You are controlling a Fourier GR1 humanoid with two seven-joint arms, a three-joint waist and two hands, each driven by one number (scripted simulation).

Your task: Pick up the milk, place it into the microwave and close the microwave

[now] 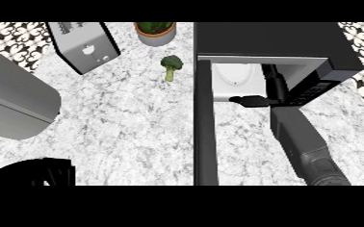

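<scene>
Milk: not separately visible; a pale shape [238,74] inside the microwave [284,38], upper right of frame, may be it, unconfirmed. Right hand [254,101] sits at the cavity mouth, extended leftward; whether it holds anything cannot be told. Door [204,125] stands open, running down frame centre. Left hand [43,172] rests at lower left. Recommendation: clear the right forearm from the opening fully before swinging the door, avoiding contact with the edge.
</scene>
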